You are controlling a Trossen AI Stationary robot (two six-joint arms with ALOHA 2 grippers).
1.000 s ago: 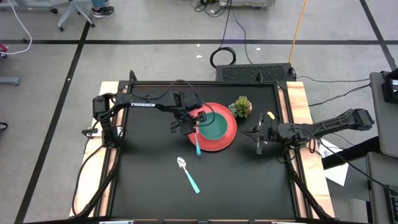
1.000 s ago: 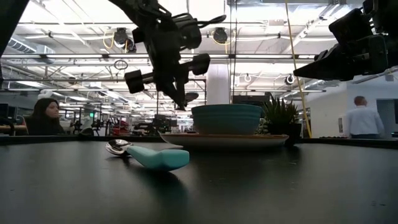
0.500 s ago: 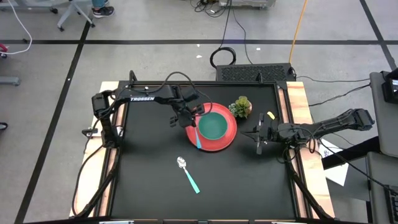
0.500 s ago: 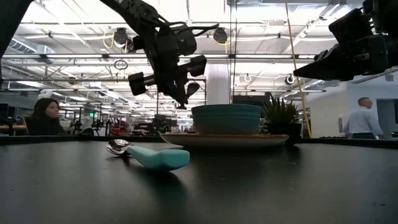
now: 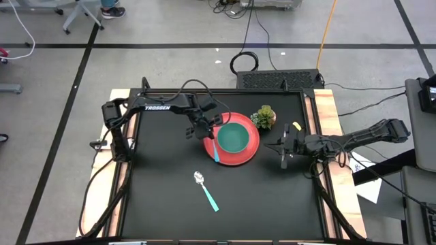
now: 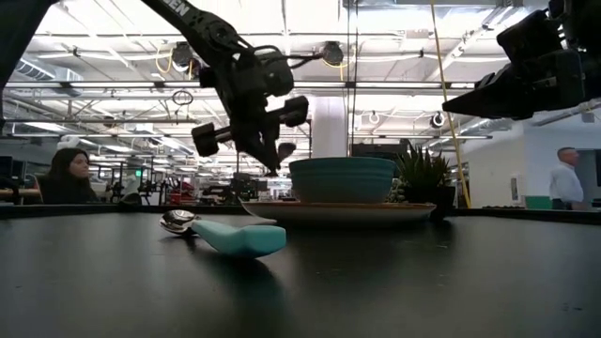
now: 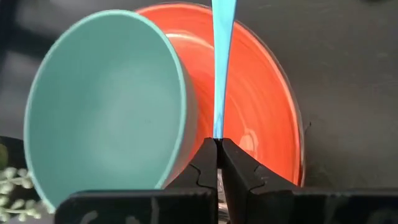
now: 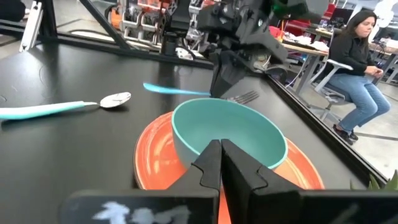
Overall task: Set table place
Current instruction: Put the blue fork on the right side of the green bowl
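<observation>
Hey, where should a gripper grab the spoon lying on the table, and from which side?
Grip the spoon mid-handle, straight down from above, fingers across it. It lies flat on the table, clear of the plate; the teal handle is straight and narrow, the bowl end rounded. The left gripper holds the fork; the right gripper waits by the plate.

Big open lab or workshop w/ a robot test rig. Grey floor (image 5: 170, 27) has black tape lines, loose cables (image 5: 245, 41) and rolling chair legs (image 5: 82, 17). Past the table (image 6: 376, 282) the room goes far back: high ceiling w/ pipes, beams and bright lights (image 6: 113, 56). A person (image 8: 354, 68) sits on an office chair at a desk; another person (image 6: 566, 178) stands far off. More racks and machines (image 8: 149, 22) stand behind.
</observation>
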